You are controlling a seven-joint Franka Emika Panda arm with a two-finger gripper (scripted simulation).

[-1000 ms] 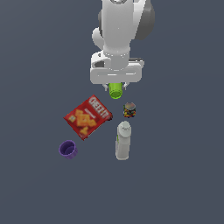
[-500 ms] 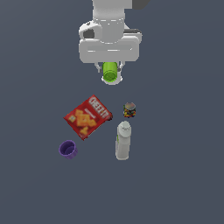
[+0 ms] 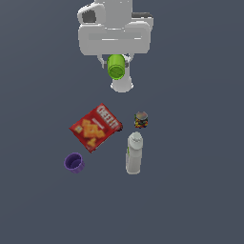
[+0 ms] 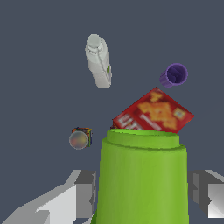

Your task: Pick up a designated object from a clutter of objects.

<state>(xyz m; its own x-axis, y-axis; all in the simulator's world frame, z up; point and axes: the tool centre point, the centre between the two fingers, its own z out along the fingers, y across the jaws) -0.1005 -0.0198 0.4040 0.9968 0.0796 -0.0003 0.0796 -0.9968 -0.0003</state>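
Here, in the exterior view, the purple cup [image 3: 74, 162] stands farthest toward the exterior view's left on the dark worktop [image 3: 200, 190], upright with its mouth showing. Next comes the red box [image 3: 95, 127], lying flat and turned at an angle, near the purple cup but apart from it. Above the box in the frame, the tool [image 3: 116, 61] hangs under the white arm and is closed on the green cup [image 3: 116, 66], which is clear of the worktop and apart from the rest of the clutter. The wrist view shows a grey finger [image 4: 85, 192] pressed to one side of the green cup [image 4: 142, 175] and another at the opposite side. Further right stands the white bottle [image 3: 134, 152], upright with its cap on top. Just above it in the frame sits the small dark jar [image 3: 141, 119], close to the bottle's cap.
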